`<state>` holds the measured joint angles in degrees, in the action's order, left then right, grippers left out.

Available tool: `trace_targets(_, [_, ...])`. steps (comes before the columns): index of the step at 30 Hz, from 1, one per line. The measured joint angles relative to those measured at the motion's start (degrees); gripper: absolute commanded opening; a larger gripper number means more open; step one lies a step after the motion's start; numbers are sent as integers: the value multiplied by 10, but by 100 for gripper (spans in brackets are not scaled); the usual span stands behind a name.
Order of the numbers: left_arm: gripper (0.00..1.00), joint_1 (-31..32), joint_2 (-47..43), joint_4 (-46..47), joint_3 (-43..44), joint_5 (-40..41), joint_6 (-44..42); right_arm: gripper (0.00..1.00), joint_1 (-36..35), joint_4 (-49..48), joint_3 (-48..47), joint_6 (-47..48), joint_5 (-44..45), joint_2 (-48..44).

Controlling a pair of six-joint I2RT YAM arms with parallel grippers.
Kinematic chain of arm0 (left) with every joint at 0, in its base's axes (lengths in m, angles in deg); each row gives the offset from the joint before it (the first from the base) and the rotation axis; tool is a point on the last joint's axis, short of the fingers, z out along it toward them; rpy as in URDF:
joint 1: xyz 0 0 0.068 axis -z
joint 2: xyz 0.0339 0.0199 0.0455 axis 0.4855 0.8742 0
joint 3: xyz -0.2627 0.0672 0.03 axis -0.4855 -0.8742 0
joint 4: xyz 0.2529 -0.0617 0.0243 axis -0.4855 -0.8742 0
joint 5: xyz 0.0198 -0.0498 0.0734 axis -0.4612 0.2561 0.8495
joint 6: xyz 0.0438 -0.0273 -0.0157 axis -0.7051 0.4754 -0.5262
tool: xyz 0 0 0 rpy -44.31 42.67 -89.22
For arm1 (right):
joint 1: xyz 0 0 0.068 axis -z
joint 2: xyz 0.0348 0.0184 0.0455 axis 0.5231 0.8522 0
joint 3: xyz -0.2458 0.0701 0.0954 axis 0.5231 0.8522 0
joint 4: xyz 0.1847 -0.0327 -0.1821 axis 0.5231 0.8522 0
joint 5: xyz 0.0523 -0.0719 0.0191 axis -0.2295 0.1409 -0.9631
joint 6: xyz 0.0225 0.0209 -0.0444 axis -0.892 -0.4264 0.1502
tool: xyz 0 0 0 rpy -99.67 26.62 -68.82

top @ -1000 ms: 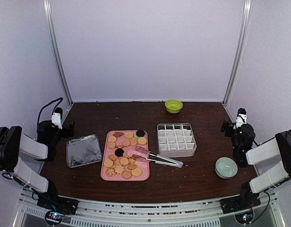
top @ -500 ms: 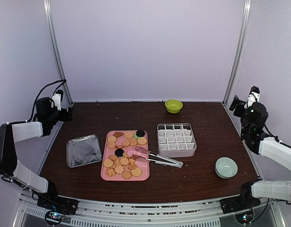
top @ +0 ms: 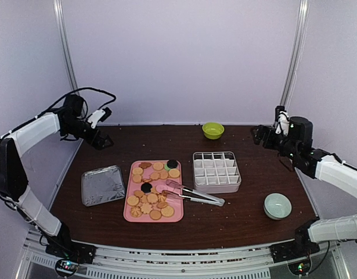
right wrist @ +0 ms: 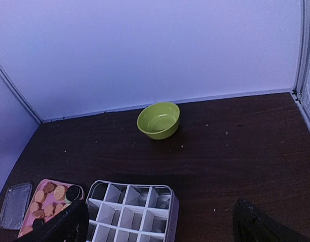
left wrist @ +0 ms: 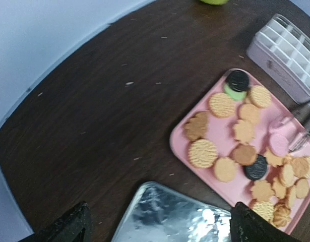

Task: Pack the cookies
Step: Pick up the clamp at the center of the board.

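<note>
Packing has not begun, as far as the views show. All the cookies (top: 152, 198) lie on the pink tray (left wrist: 219, 133), which sits a little left of the middle of the bench (top: 248, 226), toward its near edge. They are spread over most of the tray: mostly golden round and flower shapes, with a few black, brown and pink ones among them.

The white divided box (top: 216, 186) stands just beside the tray, on its right. Every compartment that can be seen from above and from the right wrist looks empty, so I judge it to be where the cookies go. The metal tongs (top: 195, 196) lie flat with one end over the tray's right edge and the other on the bench in front of the box; nothing holds them.

The left hand (top: 101, 129) hangs in the air over the far left corner of the bench, released and carrying nothing. The right hand (top: 260, 135) is likewise spread wide and empty, raised over the far right side. Both are well apart from tray, tongs and box.

A foil-lined tray (top: 103, 186) sits left of the pink one, a green bowl (top: 213, 130) at the far edge, a pale bowl (top: 277, 206) near the right front.

Everything is left to do: take up the tongs or a cookie, then fill the box piece by piece.
</note>
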<state>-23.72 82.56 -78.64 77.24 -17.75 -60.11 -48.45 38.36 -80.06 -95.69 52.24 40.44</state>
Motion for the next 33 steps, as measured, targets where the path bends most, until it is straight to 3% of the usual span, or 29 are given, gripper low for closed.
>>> trace_targets(3, [98, 82, 2, -37, 4, -8, -33, 100, -32, 51, -16, -31, 9, 7])
trace_targets(6, [97, 129, 21, -70, 25, -12, -63, 100, -14, 76, -42, -78, 31, 5])
trace_targets(10, [95, 184, 71, -93, 59, -9, -94, 97, 9, 67, -48, -106, -3, 7])
trace_targets(19, [91, 314, 150, -92, 74, -3, -112, 92, -157, 165, -109, -89, 49, 95])
trace_targets(25, [78, 378, 183, -90, 88, 1, -124, 90, -185, 168, -71, -101, 71, 63])
trace_targets(33, [63, 409, 223, -80, 111, 8, -136, 90, -192, 204, -26, -107, 95, -23])
